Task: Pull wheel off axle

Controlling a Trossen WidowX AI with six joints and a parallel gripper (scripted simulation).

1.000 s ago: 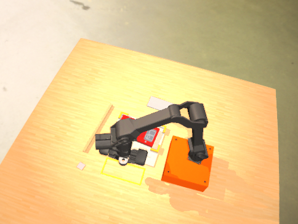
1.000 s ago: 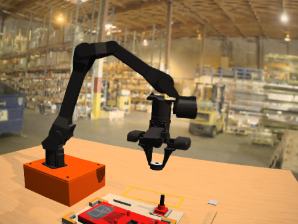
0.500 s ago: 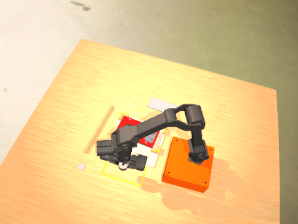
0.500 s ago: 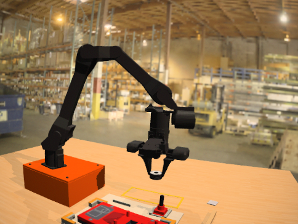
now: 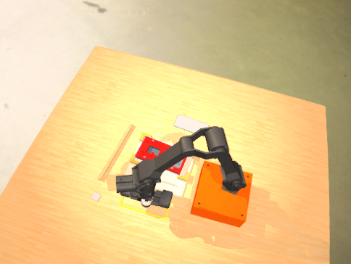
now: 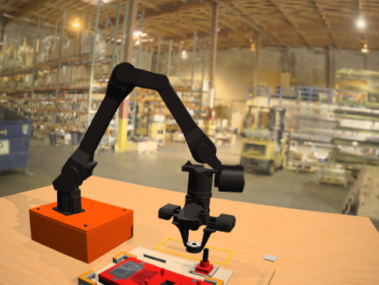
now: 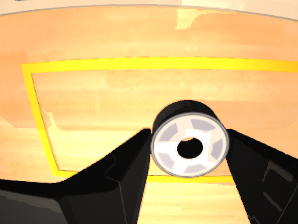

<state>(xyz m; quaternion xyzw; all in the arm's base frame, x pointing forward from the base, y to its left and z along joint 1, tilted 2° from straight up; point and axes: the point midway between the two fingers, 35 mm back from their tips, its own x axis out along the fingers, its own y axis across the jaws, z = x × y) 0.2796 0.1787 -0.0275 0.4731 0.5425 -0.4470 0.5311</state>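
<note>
- The end effector had the wheel clamped between its fingers, above the bench.
- Near it stood the bare black axle on its red foot.
- Beyond the axle, farther from the end effector, lay the red panel.
- The arm hid part of that panel from above.
- The yellow outline beneath the end effector ran out of the wrist view.

- Setting: a warehouse, with a wooden table in front.
- Left: tall racks carrying goods.
- Right: a yellow forklift on the concrete floor.
- Far left: a blue bin.
- Above: a wooden ceiling with lit lamps.
</note>
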